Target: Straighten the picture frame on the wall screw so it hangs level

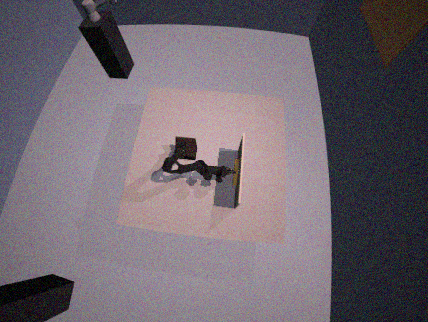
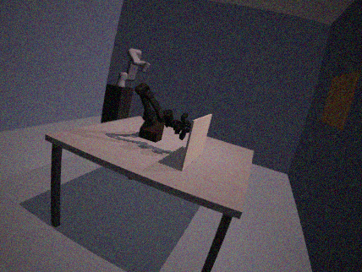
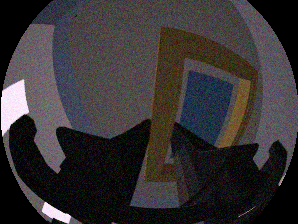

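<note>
The frame (image 3: 193, 110) hangs on the face of an upright wall panel (image 2: 196, 139) that stands on the counter (image 2: 211, 177). In the wrist view it has a mustard-yellow border around a blue centre, and it hangs tilted, its edges slanting against the panel behind it. From the top view only a thin yellow strip (image 1: 237, 171) of it shows on the left face of the panel (image 1: 226, 177), about midway along that face.

The arm reaches from its dark base (image 1: 185, 147) on the counter (image 1: 165, 210) rightward to the panel, and the gripper (image 1: 227, 171) is at the frame. In the wrist view the gripper (image 3: 162, 152) has its two dark fingers drawn in on either side of the frame's lower left border, one finger (image 3: 113, 156) to the left and the other to the right, so the gripper is clamped on the frame at that edge. The exact contact of the pads is dim and hard to make out.

In the exterior view the gripper (image 2: 184, 126) sits against the hidden left face of the panel, well above the counter. A dark box (image 2: 116, 103) stands beyond the counter's far side with a pale arm (image 2: 134, 65) on top.
</note>
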{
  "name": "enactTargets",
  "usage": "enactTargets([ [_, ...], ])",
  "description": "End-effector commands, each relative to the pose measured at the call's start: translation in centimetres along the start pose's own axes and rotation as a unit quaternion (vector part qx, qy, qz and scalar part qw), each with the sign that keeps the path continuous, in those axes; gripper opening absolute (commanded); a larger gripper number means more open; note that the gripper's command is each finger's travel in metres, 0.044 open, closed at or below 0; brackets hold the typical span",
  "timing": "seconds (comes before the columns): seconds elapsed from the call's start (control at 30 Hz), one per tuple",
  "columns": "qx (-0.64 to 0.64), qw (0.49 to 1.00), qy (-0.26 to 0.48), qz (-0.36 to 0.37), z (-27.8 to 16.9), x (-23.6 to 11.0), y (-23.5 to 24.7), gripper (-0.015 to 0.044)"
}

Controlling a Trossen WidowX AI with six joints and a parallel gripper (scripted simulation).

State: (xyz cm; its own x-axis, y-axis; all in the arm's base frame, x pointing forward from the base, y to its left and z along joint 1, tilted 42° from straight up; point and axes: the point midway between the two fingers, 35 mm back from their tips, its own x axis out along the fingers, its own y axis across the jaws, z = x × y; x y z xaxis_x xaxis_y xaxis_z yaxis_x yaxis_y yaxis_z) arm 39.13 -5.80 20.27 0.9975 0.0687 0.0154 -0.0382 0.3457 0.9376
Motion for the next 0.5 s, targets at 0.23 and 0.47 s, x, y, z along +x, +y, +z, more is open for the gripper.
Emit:
enactTargets([
  [0.23,0.001,1.000,-0.002,0.000,0.06,0.03,0.01,0.0000],
  [0.47,0.001,1.000,-0.002,0.000,0.03,0.02,0.08,0.0000],
])
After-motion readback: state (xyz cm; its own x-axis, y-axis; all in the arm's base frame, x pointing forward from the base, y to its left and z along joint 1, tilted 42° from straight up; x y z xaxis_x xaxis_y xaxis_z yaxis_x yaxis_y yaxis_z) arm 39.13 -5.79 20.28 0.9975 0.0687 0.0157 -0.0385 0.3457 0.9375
